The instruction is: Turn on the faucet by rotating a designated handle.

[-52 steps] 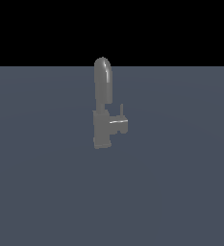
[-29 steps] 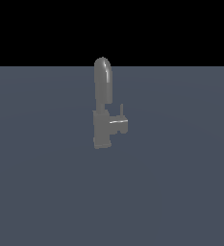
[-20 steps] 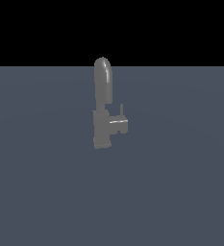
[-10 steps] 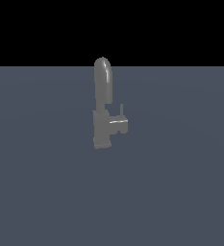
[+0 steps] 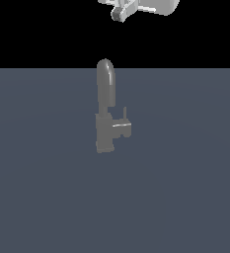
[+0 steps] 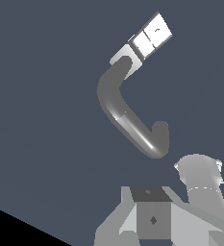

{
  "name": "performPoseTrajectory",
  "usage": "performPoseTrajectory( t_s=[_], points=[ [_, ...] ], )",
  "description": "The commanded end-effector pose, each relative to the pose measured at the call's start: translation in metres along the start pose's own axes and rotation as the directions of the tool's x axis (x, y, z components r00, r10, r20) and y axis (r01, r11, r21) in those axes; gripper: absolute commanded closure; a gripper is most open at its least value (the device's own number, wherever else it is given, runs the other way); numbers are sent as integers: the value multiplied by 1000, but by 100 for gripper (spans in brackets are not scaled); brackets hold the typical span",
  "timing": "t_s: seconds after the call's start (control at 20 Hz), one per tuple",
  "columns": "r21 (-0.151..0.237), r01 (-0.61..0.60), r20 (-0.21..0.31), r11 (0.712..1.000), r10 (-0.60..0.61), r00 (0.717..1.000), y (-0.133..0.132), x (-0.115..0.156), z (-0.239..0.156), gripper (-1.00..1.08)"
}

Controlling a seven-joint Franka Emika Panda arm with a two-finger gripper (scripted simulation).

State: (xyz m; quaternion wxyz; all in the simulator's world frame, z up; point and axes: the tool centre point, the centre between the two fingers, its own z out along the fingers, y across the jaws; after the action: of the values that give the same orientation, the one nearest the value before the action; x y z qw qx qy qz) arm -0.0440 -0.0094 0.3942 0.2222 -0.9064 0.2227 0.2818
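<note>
The dull-grey faucet [image 5: 105,111] stands upright on the dark floor, its arched spout rising from a blocky base. The handle [image 5: 122,129] juts from the base toward the exterior view's right, with a thin upright pin [image 5: 125,113]. My gripper [image 5: 120,13] shows only partly at the top edge, high above the faucet and apart from it. In the wrist view the faucet [image 6: 118,101] is seen from above, and the bright block [image 6: 152,36] at its base end looks like the handle. Gripper parts [image 6: 153,218] fill the frame edge. I cannot see how the jaws stand.
The faucet stands on a flat blue-grey surface [image 5: 185,197] that runs to a black background. A rounded grey arm part [image 6: 202,180] shows beside the gripper in the wrist view. Nothing else is in view.
The arm was out of the exterior view before; now its white gripper end shows at the top edge above the faucet. The faucet and handle have not moved.
</note>
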Motion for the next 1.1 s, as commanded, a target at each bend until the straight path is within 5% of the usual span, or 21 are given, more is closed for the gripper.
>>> performPoseTrajectory(
  t_s=[0.0,0.55,1.05],
  points=[
    [35,-35,43,999,34,998,0,17,2,108],
    [176,-216,257,960,167,952,4,91,23,108],
    [272,-424,487,864,257,835,16,161,61,108]
  ],
)
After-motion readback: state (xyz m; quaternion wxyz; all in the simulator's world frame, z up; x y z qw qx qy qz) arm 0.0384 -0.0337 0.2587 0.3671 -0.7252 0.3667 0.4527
